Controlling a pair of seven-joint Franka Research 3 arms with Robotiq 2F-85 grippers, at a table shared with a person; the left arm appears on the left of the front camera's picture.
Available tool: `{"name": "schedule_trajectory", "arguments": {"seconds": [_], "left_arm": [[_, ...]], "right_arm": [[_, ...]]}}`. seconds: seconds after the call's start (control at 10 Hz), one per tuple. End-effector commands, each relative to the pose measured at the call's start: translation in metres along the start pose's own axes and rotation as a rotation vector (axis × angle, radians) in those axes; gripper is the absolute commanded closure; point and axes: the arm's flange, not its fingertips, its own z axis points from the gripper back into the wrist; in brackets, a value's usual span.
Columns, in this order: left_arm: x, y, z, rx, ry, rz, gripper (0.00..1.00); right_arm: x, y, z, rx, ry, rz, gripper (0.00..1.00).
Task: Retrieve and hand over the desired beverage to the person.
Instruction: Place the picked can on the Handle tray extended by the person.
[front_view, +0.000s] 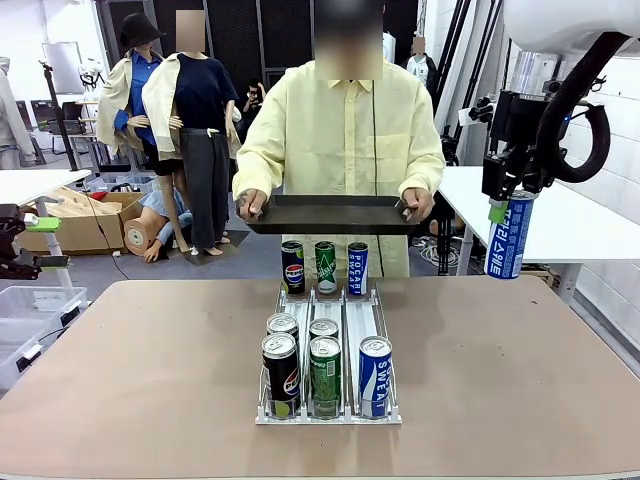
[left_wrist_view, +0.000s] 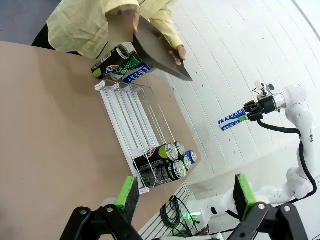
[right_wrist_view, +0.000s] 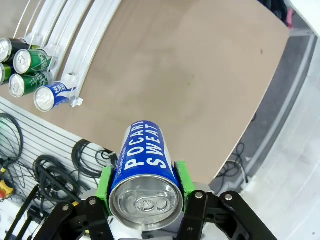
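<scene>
This looks like a robotics lab with a mock drinks stand set up in it. A brown counter (front_view: 520, 400) carries a wire rack (front_view: 365, 310) of cans (front_view: 324, 375), and a white robot arm (front_view: 570, 25) reaches in at 2 o'clock. Black stands (front_view: 453, 60) rise at 1 o'clock above a white table (front_view: 590, 225). At 9 o'clock a cardboard box (front_view: 75, 230) and a clear bin (front_view: 35, 310) sit on the floor. In the right wrist view, loose cables (right_wrist_view: 12, 135) lie at 8 o'clock beside a slatted panel (right_wrist_view: 55, 135).

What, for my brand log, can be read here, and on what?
"POCARI SWEAT": blue can in the right hand.
"SWEAT": near blue can in the rack.
"POCARI": far blue can.
"PEPSI": black cans.
Green cans: print too small to read.
</scene>
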Motion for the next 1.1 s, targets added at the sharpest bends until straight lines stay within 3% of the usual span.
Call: {"name": "schedule_trajectory", "arguments": {"seconds": [0.0,0.8,1.0], "left_arm": [[0.000,-0.001,0.001,-0.015,-0.012,0.004,0.00],[0.000,-0.001,0.001,-0.015,-0.012,0.004,0.00],[0.000,-0.001,0.001,-0.015,-0.012,0.004,0.00]], "right_arm": [[0.000,0.001,0.003,0.002,-0.001,-0.011,1.00],[0.000,0.000,0.000,0.000,0.000,0.000,1.00],[0.019,0.013,0.009,0.012,-0.017,0.010,1.00]]}}
